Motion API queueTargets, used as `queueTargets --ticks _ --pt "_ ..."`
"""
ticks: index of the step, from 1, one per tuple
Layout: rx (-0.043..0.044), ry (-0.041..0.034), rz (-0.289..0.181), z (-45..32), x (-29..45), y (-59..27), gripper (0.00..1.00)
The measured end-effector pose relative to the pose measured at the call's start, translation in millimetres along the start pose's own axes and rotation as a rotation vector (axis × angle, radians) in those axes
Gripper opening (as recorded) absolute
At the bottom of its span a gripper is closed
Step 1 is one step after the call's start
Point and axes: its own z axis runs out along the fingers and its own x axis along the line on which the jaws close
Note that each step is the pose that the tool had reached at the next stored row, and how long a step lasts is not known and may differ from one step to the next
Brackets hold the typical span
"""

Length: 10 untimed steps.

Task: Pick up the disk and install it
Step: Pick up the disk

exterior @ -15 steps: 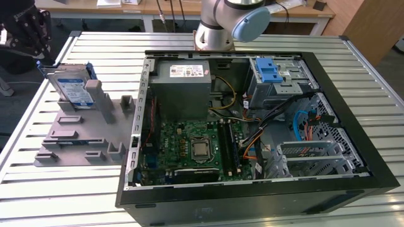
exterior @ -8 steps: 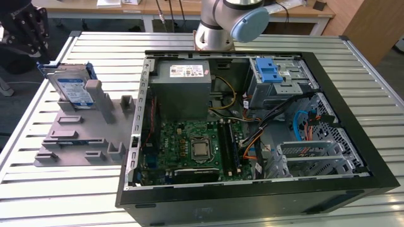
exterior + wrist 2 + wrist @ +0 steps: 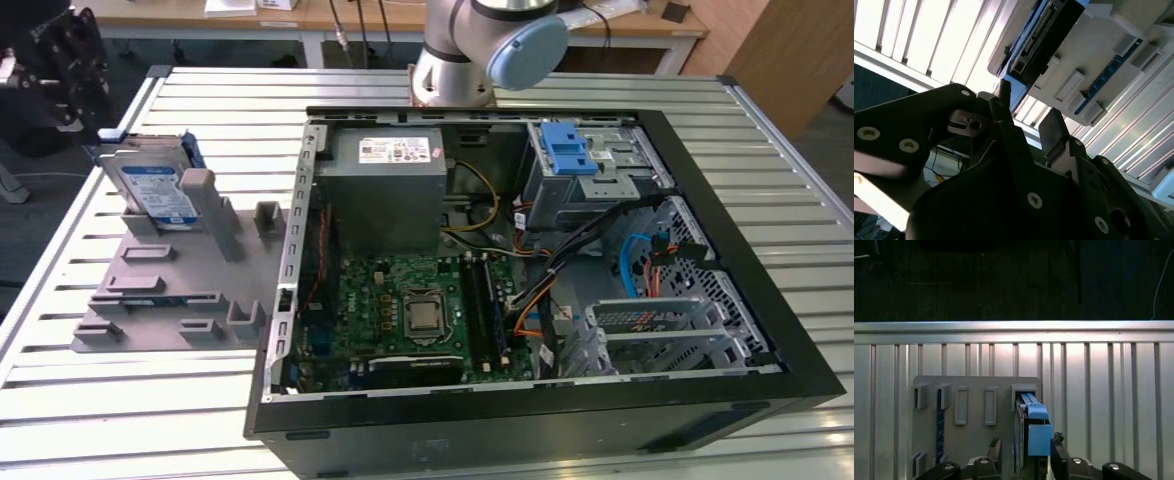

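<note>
In the exterior view, the black gripper [image 3: 47,60] hangs farthest from the open black computer case [image 3: 534,415], off its far corner on the exterior view's left, above the edge of the slatted aluminium table [image 3: 134,400]. In both wrist views its 2 jaws stand apart with a clear gap, clamped on nothing. The first wrist view shows the gripper [image 3: 1026,440] lined up with the disk and not touching it. The second wrist view shows the gripper [image 3: 1028,100] short of the disk's connector end [image 3: 1041,37]. The flat silver hard disk with a white and blue label and a blue plastic bracket [image 3: 150,185] stands on edge outside the case, on the exterior view's left of it. It sits in a slot of the flat grey plastic fixture plate [image 3: 154,300], at the plate's far end. That plate lies on the table just beside the case's side wall, with several upright grey posts rising from it. In the first wrist view the disk's blue bracket [image 3: 1036,425] shows edge-on at one end of the plate [image 3: 974,440]. Inside the case, nearest that same wall, sits the grey power-supply box with a white sticker [image 3: 387,195], and in front of it lies the green motherboard [image 3: 400,310]. Further to the exterior view's right, in the case's far corner, is the silver metal drive cage with a blue latch [image 3: 587,165]. Behind the case's far wall rises the grey robot arm [image 3: 467,40].
</note>
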Motion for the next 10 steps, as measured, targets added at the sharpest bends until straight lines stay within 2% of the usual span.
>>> queueTargets --ticks 1,3,5,6,10 --pt "0.0001 0.0 0.0 1.5 -1.3 0.0 0.53" --pt "-0.0007 0.0001 0.0 5.0 -2.9 -0.1 0.64" --pt "-0.0015 0.0 0.0 8.7 -4.1 -0.1 0.64" --pt "-0.0017 0.0001 0.0 10.4 -4.5 -0.1 0.71" --pt "-0.0017 -0.0001 0.0 17.8 -4.9 -0.2 0.71"
